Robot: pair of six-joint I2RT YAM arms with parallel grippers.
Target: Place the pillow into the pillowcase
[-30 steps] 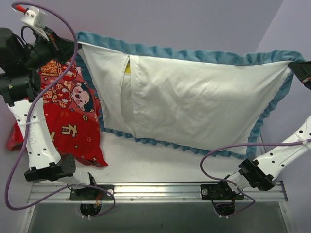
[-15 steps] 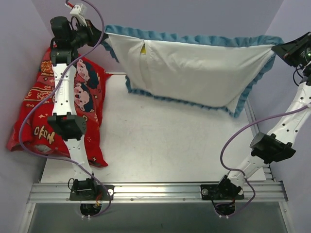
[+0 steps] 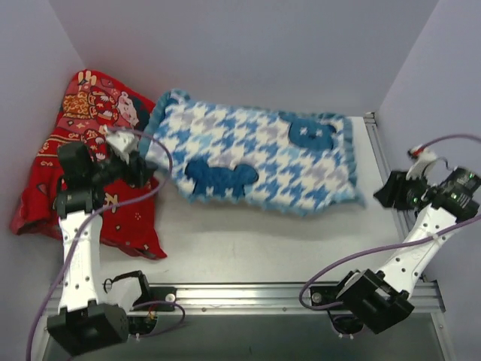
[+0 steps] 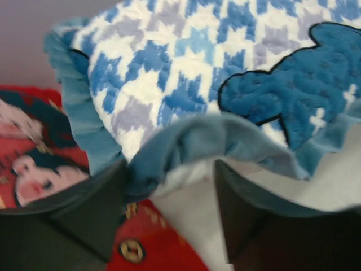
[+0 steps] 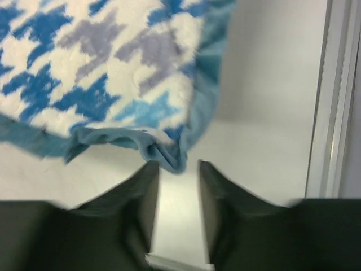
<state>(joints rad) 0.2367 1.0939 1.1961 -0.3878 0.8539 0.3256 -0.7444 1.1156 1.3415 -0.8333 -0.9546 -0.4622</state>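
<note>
Rail [image 3: 240, 295]: runs along the near edge of the table [image 3: 248, 241], with both arm bases bolted to it.
Right claw [image 3: 379, 194]: well above the table by the right edge of the table. Its fingers [image 5: 141, 203] are slightly parted with nothing between them. The near right corner of the pillowcase [image 3: 255, 162] lies just past the fingertips and apart from them.
Left claw [image 3: 144, 167]: at the left end of the pillowcase, over the left half of the table, with its fingers [image 4: 96, 214] spread wide. A fold of the blue frill [image 4: 84, 113] hangs in the gap and seems to brush the left finger, though the blur makes contact hard to judge. It is not pinched.
Pillowcase: is in the air, dropping over the far half of the table with the checked side up. Two dark blue bear heads show, and the frill runs all round it.
Red cloth [image 3: 83, 143]: bunched in the far left corner and trailing down the left edge. It lies below the left end of the pillowcase.
</note>
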